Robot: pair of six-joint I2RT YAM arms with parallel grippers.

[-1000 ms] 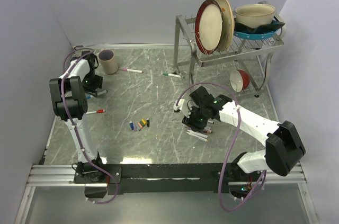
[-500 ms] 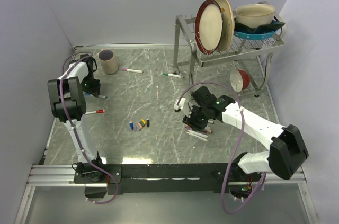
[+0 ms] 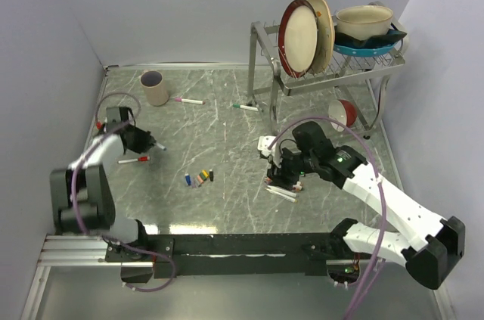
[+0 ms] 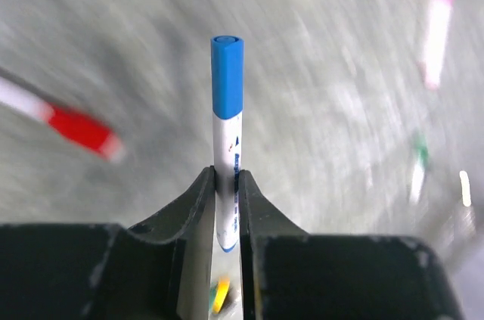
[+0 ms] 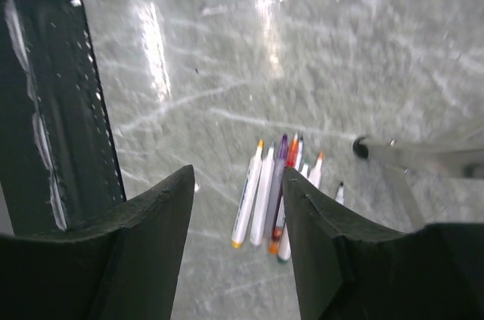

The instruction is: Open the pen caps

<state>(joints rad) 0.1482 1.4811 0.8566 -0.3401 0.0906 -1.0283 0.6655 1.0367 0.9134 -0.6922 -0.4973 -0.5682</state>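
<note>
Sticking out past the left claw [image 4: 225,178] is a blue cap [image 4: 227,78], on the end of a white pen [image 4: 227,150]. That claw is squeezed tight on the pen. The right claw [image 5: 240,178] is wide open and holds nothing, above bare pens [image 5: 272,191] lying on the bench [image 5: 378,70]. Loose caps [image 3: 200,178] lie between the arms.

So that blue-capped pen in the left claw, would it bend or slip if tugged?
The blue-capped pen sticks straight out of the left gripper without sagging, so probably stiff. Thin and plastic-looking, so likely light. Its smooth barrel is pinched near the pen's middle, so it might slip when the blue cap is pulled.
</note>
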